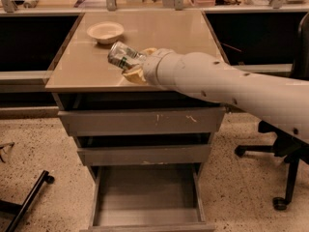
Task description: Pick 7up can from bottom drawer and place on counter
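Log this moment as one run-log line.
gripper: over counter front, jaws shut on 7up can | 7up can: tilted | bottom drawer: open, no can inside | white bowl: on counter, back left

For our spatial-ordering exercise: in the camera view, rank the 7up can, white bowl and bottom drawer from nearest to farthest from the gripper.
1. 7up can, clamped in the gripper over the counter.
2. white bowl, farther back on the counter.
3. bottom drawer, open, down at the floor.

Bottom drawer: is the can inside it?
No, the bottom drawer shows only grey floor; the gripper holds the 7up can over the counter.
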You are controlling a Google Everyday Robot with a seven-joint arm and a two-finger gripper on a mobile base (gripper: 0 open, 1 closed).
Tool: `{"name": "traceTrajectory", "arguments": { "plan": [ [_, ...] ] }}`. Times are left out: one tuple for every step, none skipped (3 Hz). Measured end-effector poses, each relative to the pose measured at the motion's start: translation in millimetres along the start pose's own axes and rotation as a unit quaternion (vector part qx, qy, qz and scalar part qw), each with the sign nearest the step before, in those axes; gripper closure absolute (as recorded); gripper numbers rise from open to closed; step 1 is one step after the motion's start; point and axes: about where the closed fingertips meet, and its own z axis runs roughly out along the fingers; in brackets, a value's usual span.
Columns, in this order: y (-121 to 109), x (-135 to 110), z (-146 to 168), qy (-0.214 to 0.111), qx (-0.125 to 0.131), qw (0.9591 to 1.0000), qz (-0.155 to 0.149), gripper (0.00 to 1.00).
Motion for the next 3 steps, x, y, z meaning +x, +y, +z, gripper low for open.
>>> {"name": "traceTrajectory", "arguments": {
  "plan": [
    [11, 23, 30, 0.044, -0.035, 0.9982, -0.020, 1.00],
    [7, 22, 40, 0.054, -0.033, 0.9974, -0.034, 1.00],
    [7, 22, 40, 0.054, -0.033, 0.9974, -0.034, 1.00]
  ]
}}
